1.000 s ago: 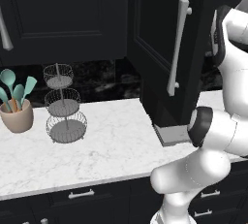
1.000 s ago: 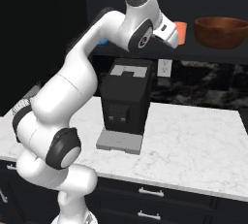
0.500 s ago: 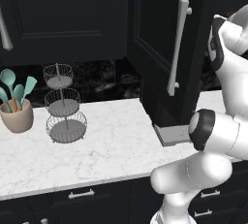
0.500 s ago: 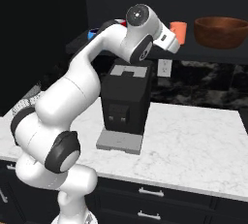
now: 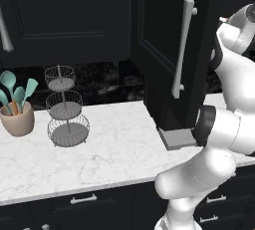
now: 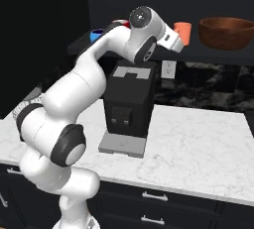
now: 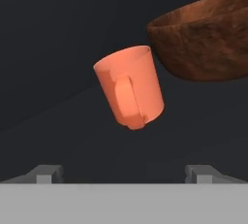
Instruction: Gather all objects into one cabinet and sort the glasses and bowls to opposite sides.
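arm moved toward orange cup, wrist turned

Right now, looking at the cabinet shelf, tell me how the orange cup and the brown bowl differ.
The orange cup is narrow and tall with a side handle; the brown bowl is wide and shallow with none. The cup is plain orange, the bowl wood-grained brown and far larger. Both sit side by side on the dark shelf.

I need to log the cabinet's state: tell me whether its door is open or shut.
Open. The cabinet door swings out over the counter, edge-on, and the orange cup and brown bowl show on the exposed shelf.
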Robot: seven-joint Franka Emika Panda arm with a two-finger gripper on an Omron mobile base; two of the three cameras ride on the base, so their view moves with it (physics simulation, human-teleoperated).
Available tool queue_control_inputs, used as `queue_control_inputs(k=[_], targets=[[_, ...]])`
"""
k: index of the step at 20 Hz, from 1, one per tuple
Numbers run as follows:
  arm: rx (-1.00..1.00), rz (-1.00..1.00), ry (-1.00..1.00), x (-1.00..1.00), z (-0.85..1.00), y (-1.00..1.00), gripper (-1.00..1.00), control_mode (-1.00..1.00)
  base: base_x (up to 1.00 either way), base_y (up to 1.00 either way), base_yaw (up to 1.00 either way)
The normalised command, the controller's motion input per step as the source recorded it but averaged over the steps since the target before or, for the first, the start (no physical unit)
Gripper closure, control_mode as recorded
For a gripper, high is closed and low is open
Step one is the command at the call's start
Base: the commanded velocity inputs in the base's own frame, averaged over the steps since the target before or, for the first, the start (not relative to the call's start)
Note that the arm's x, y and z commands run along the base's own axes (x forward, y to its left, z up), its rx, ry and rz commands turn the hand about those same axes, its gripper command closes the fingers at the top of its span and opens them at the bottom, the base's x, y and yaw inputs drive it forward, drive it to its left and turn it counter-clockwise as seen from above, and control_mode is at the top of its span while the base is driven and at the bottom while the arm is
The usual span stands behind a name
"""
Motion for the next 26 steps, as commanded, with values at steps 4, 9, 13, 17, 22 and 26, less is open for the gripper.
queue_control_inputs(k=[4, 9, 13, 17, 22, 26], targets=[[-0.05, 0.0, 0.01, 0.36, 0.0, -0.21, -1.0, -1.0, 0.0, 0.0, 0.0], [-0.07, -0.01, 0.03, 0.23, 0.0, -0.3, -1.0, -1.0, 0.0, 0.0, 0.0], [-0.05, -0.03, 0.04, 0.19, 0.0, -0.18, -1.0, -1.0, 0.0, 0.0, 0.0], [-0.02, -0.03, 0.05, 0.14, 0.0, 0.0, -1.0, -1.0, 0.0, 0.0, 0.0], [-0.01, -0.02, 0.04, 0.03, 0.0, 0.0, -1.0, -1.0, 0.0, 0.0, 0.0], [0.0, -0.01, 0.0, 0.13, -0.02, 0.0, -1.0, -1.0, 0.0, 0.0, 0.0]])
